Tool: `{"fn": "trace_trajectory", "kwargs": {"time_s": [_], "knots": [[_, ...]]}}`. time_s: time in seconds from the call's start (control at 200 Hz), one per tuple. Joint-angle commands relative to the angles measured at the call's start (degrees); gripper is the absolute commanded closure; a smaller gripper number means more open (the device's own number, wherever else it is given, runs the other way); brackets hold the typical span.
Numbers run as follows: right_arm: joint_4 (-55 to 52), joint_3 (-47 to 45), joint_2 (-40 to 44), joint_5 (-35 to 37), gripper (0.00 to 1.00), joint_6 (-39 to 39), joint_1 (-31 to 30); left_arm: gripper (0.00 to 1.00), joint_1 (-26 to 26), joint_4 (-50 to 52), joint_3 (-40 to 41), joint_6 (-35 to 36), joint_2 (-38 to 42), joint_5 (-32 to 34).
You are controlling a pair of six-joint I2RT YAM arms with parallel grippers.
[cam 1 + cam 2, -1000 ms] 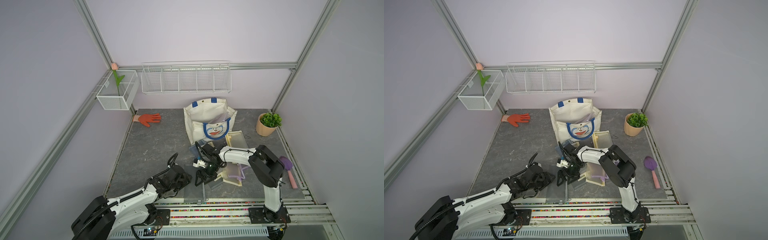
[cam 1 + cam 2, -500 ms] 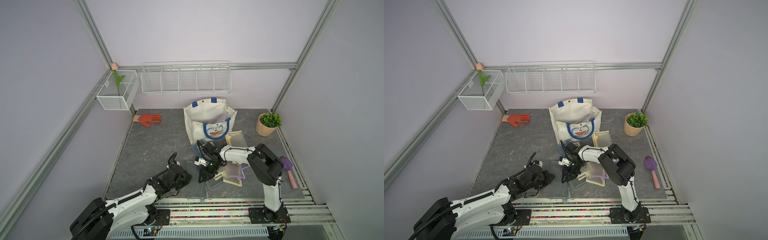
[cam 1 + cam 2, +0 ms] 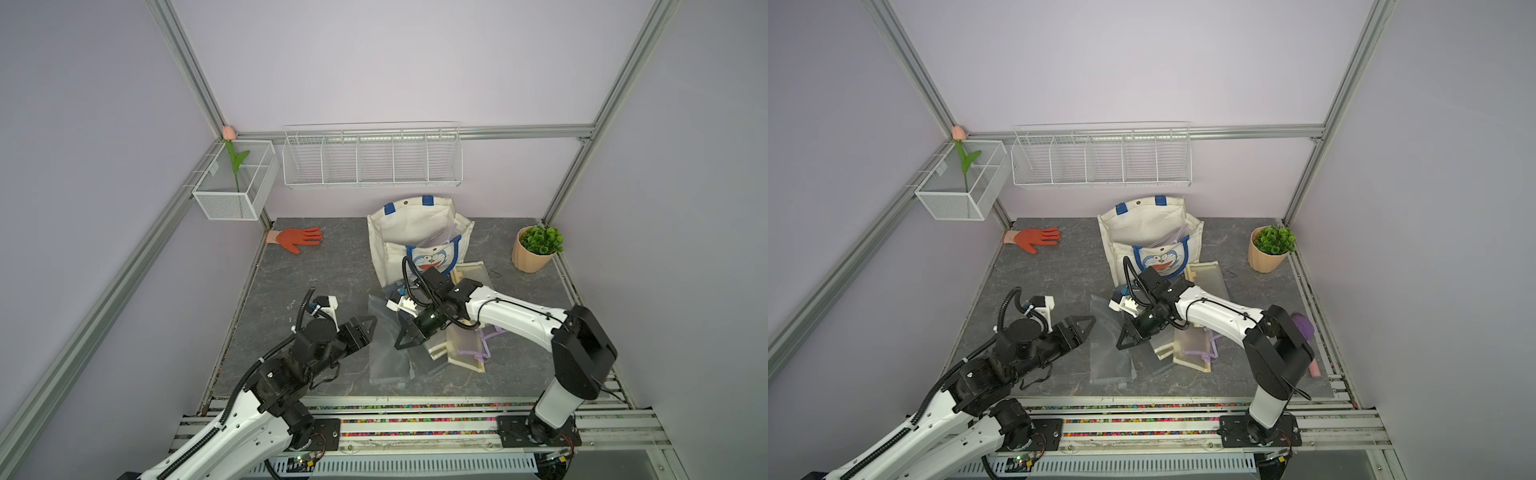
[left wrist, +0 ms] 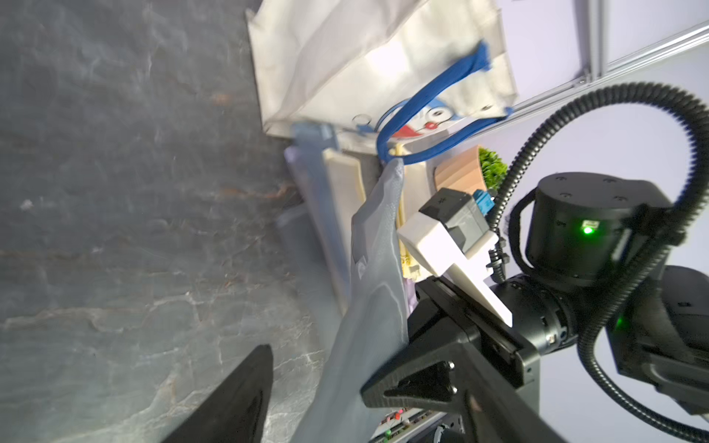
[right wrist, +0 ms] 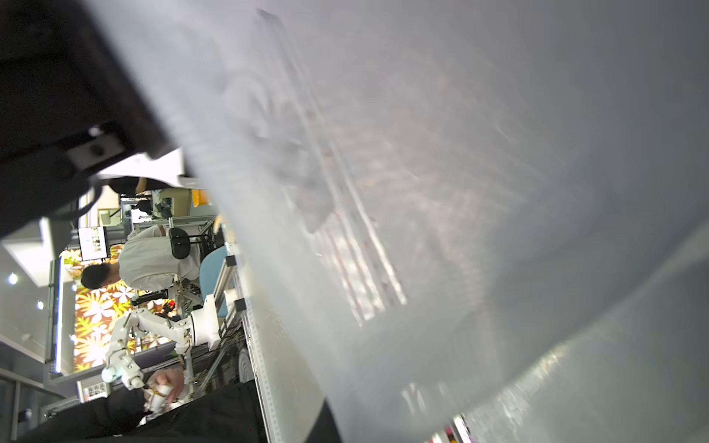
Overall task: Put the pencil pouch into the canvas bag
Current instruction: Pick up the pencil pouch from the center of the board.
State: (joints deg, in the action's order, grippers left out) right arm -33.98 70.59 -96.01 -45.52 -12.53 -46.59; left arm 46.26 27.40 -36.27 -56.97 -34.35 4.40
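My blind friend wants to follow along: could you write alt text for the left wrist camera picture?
The right gripper is shut on a grey translucent pencil pouch over the dark stone-patterned table. Behind stands the cream canvas bag with blue handles and a cartoon cat face, a potted plant beside it.

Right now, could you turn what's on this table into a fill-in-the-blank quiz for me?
The canvas bag has ____ handles.
The glove is ____.
The potted plant has ____ leaves.
The grey pouch is gripped by the ____ arm's jaws.
Missing words: blue, orange, green, right.
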Motion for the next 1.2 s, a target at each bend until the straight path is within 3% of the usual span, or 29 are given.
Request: {"fn": "trace_trajectory", "kwargs": {"time_s": [0.0, 0.125, 0.2, 0.27, 0.45, 0.49, 0.595, 0.765, 0.87, 0.96, 1.195], "knots": [[0.9, 0.6, 1.5, -3.3, 0.93, 1.4, 0.3, 0.20, -0.2, 4.4, -3.2, 8.1, -0.9, -2.0], [3.0, 0.5, 3.0, -4.8, 0.93, 0.6, 0.7, 0.20, -0.2, 0.9, -4.9, 11.4, -4.8, -7.6], [4.4, 0.3, 3.3, -5.3, 0.93, -0.6, 1.2, 0.28, -0.2, -2.6, -4.7, 11.9, -6.5, -10.7], [5.3, 0.4, 3.6, -5.7, 0.93, -1.2, 1.7, 0.43, -0.1, -5.4, -4.5, 11.9, -7.2, -12.3], [9.1, -0.3, 5.7, -5.6, 0.87, -4.0, 3.6, 1.00, -0.1, -5.2, -6.5, 14.3, -8.1, -11.8], [8.6, 0.0, 6.1, -4.7, 0.80, -4.0, 4.0, 1.00, -0.1, -4.4, -7.7, 15.4, -8.6, -11.1], [4.2, 1.7, 7.5, -0.7, 0.51, -2.5, 4.6, 1.00, -0.2, -1.1, -12.7, 19.6, -11.5, -8.1], [-2.8, 1.6, 13.1, 7.6, 0.17, -0.9, 7.1, 1.00, -0.6, 6.5, -26.7, 29.8, -21.7, -2.9], [-6.1, 2.2, 17.0, 11.0, 0.01, -1.3, 9.9, 1.00, -0.8, 11.4, -37.7, 37.2, -30.1, 0.3], [-9.4, 3.2, 19.0, 14.0, 0.08, -1.8, 12.4, 1.00, -1.1, 14.6, -46.8, 42.8, -36.5, 3.2], [-14.6, 1.4, 23.7, 20.4, 0.12, -3.2, 18.8, 1.00, -2.9, 16.9, -70.5, 54.6, -50.5, 4.0]]}}
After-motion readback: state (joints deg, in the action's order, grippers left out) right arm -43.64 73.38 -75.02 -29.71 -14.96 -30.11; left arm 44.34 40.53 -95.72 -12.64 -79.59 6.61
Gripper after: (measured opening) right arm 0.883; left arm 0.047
